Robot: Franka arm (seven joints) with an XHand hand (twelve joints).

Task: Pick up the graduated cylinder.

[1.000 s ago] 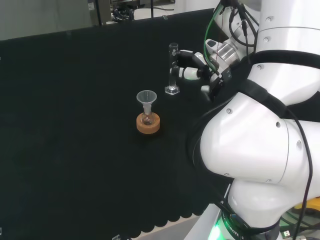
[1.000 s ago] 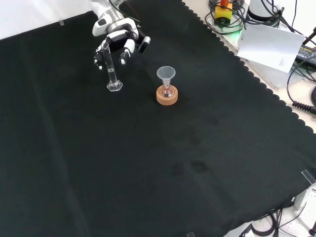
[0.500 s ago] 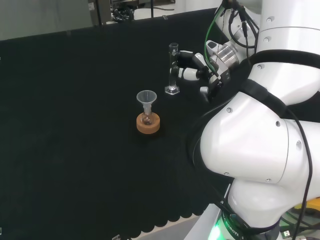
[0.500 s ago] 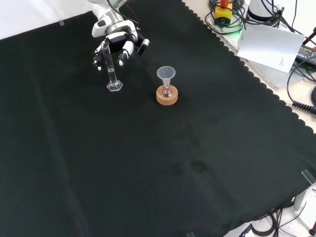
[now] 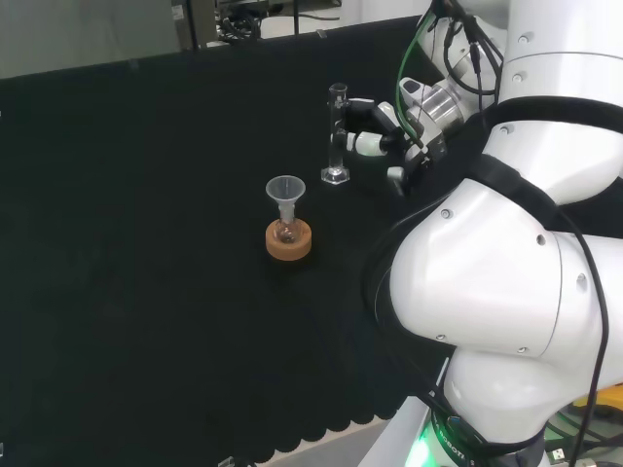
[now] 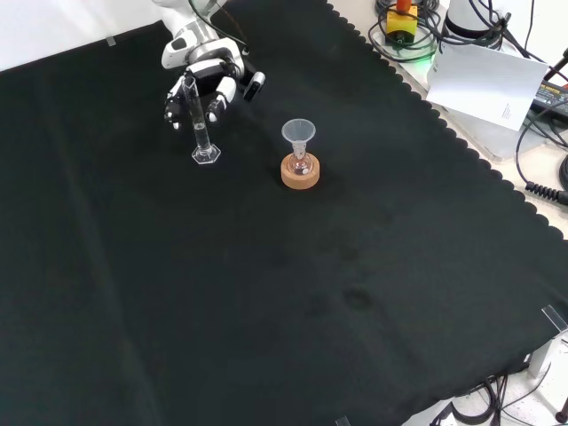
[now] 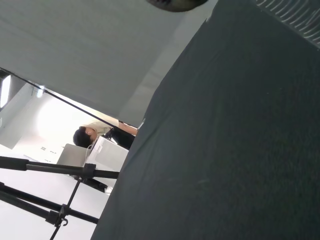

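the cylinder [image 5: 337, 133] stands upright on the cloth [image 6: 266, 293], its foot down, well apart from the funnel [image 6: 299, 133] on the cork ring [image 6: 300, 172]. the hand [image 6: 206, 75] is at its upper part with fingers half curled around the tube; i cannot tell if they touch it. the cylinder is tall with a small foot, so i think a push from one finger before the others close can tip it over.

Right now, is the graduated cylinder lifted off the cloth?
No. In the front view the graduated cylinder stands upright with its base on the black cloth, the hand close behind its upper part.
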